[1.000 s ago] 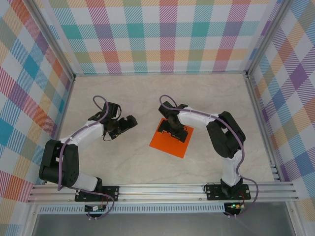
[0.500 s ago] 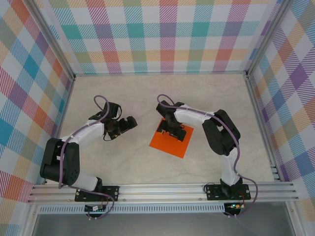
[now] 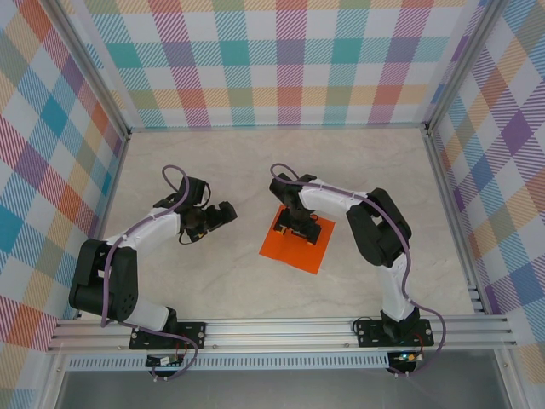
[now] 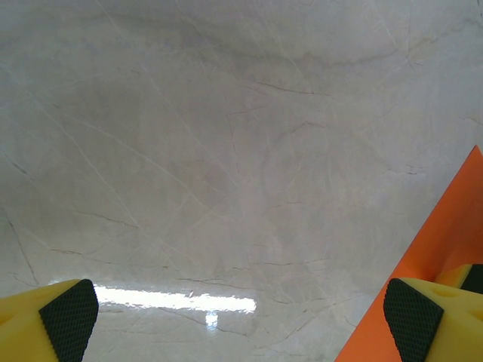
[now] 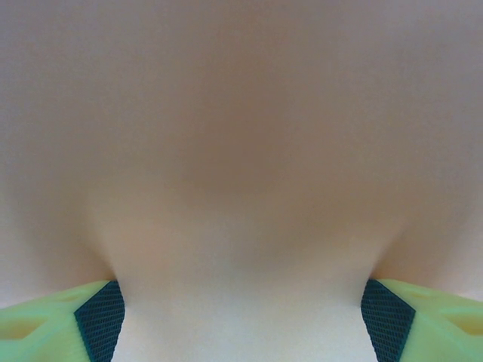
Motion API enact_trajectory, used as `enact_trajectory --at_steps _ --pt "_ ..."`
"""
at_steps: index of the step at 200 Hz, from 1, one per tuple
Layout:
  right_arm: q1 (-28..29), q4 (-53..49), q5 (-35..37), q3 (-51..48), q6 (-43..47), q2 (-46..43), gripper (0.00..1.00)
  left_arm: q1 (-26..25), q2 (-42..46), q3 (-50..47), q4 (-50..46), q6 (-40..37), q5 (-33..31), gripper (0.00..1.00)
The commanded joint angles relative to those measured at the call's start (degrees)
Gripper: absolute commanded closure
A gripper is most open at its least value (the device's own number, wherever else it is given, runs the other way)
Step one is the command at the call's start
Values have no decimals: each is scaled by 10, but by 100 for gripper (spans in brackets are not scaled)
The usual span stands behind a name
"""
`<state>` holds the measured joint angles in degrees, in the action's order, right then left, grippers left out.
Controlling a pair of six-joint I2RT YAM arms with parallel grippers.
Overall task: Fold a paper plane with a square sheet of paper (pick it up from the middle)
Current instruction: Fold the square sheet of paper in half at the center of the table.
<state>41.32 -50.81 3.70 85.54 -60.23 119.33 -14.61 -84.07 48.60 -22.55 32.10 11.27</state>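
Observation:
The square sheet of paper (image 3: 292, 252) is bright orange and lies on the marble table, a little right of centre. My right gripper (image 3: 300, 227) points down onto the sheet's upper middle. In the right wrist view its two dark pads (image 5: 99, 329) stand wide apart on a pale, blurred surface that humps up between them, very close to the lens. My left gripper (image 3: 223, 213) hovers left of the sheet, open and empty. In the left wrist view, the sheet's edge (image 4: 445, 249) shows at the right, beside one fingertip (image 4: 411, 320).
Bare marble tabletop (image 3: 213, 162) surrounds the sheet. Checked cloth walls (image 3: 281, 60) on metal posts close off the back and both sides. A metal rail (image 3: 281, 332) with both arm bases runs along the near edge.
My right gripper has stayed in place over the sheet and its fingers have drawn in a little. The left arm and the sheet have stayed where they were.

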Motion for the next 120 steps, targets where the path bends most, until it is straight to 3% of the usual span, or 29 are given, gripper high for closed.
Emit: enact_trajectory --at_steps 1,48,120 --pt "5 16 -34 -31 10 68 19 -8 0 18 -21 -10 -6 0" --pt "5 30 -27 -42 11 33 27 -8 2 19 -25 -11 -9 0" --pt "5 164 -48 -125 37 -132 69 -8 11 15 -24 -5 -1 0"
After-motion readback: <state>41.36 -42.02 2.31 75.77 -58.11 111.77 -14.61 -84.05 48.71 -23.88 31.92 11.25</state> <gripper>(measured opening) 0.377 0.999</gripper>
